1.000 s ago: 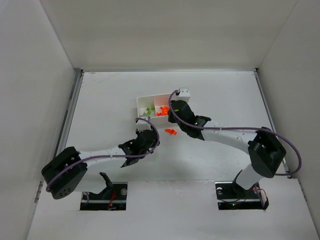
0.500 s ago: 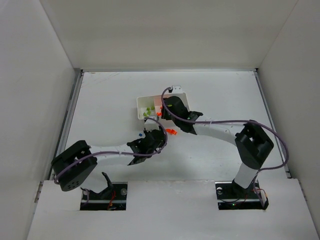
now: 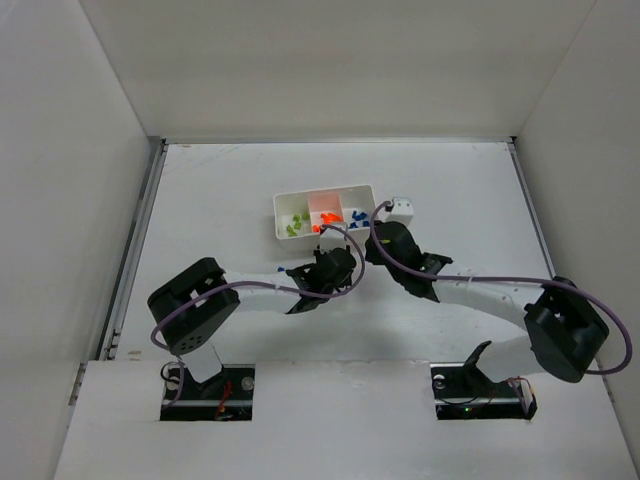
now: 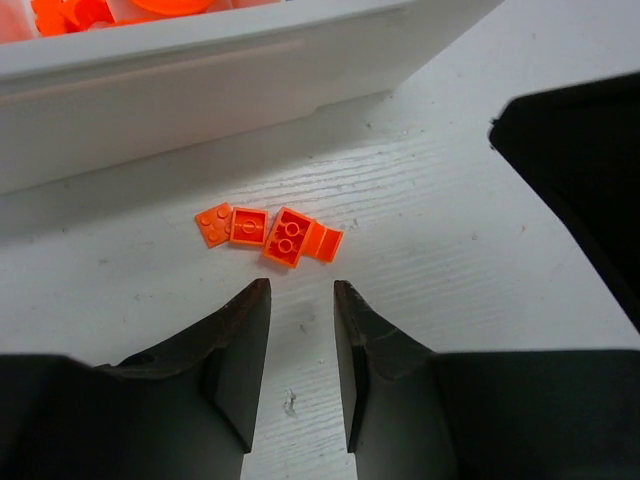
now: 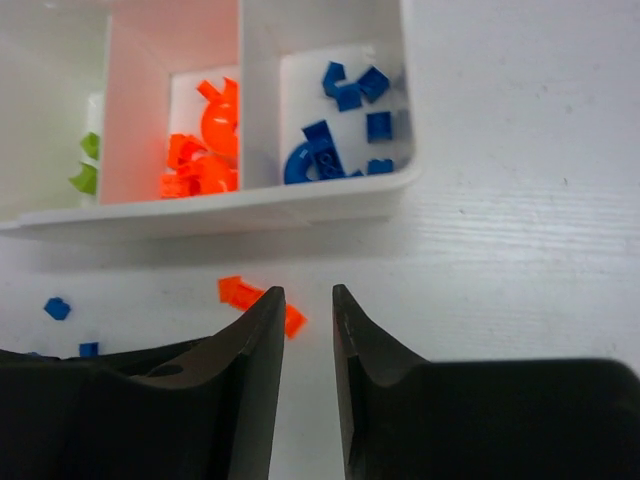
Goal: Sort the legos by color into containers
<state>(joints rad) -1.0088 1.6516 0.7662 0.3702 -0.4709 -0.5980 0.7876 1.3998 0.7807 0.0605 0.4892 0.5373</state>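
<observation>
The white tray (image 3: 322, 194) has three compartments: lime green legos (image 5: 88, 160) on the left, orange legos (image 5: 200, 150) in the middle, blue legos (image 5: 345, 120) on the right. Several small orange bricks (image 4: 268, 232) lie together on the table just in front of the tray wall (image 4: 200, 80). My left gripper (image 4: 300, 290) is open and empty, its tips just short of these bricks. My right gripper (image 5: 308, 292) is open and empty, low over the table before the tray; its left finger partly hides the same orange bricks (image 5: 240, 292).
Loose blue bricks (image 5: 57, 308) lie on the table left of the orange ones. The right gripper's black body (image 4: 580, 180) sits close on the right in the left wrist view. Both grippers (image 3: 345, 258) (image 3: 374, 240) crowd the tray's front edge.
My left arm has reached right and forward toward the orange bricks by the tray. My right gripper has come off the tray and swung right, to its front right corner.
</observation>
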